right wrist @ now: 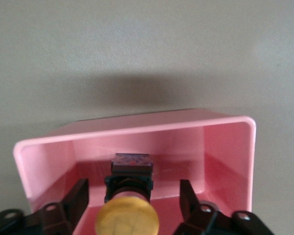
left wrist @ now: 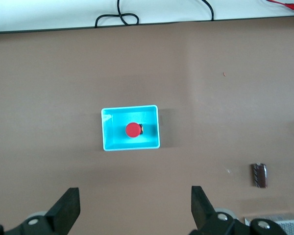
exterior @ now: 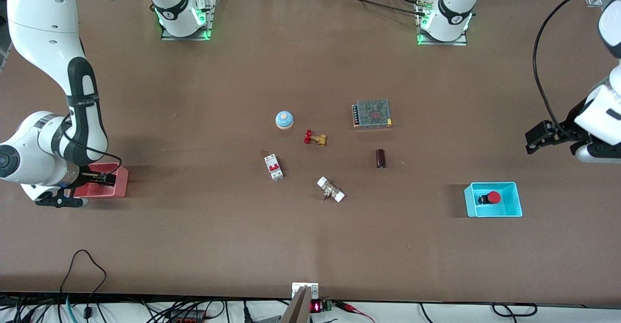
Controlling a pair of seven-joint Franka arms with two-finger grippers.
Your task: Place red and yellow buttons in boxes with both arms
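The red button [exterior: 493, 197] lies in the cyan box [exterior: 493, 213] toward the left arm's end of the table; the left wrist view shows the button [left wrist: 133, 129] and the box [left wrist: 131, 145] too. My left gripper [exterior: 533, 141] is open and empty, up in the air over bare table beside the cyan box; its own view shows it [left wrist: 134, 196] well clear of the box. The yellow button [right wrist: 127, 218] sits in the pink box [right wrist: 225, 156]. My right gripper [right wrist: 132, 188] is open inside that box, with a finger on each side of the button and a gap between each finger and it. In the front view my right gripper [exterior: 104, 177] hides the yellow button in the pink box [exterior: 119, 189].
In the middle of the table lie a blue dome [exterior: 285, 119], a brass valve with a red handle [exterior: 314, 137], a white circuit breaker [exterior: 273, 167], a white-capped fitting [exterior: 330, 189], a dark cylinder [exterior: 381, 158] and a meshed power supply [exterior: 371, 113].
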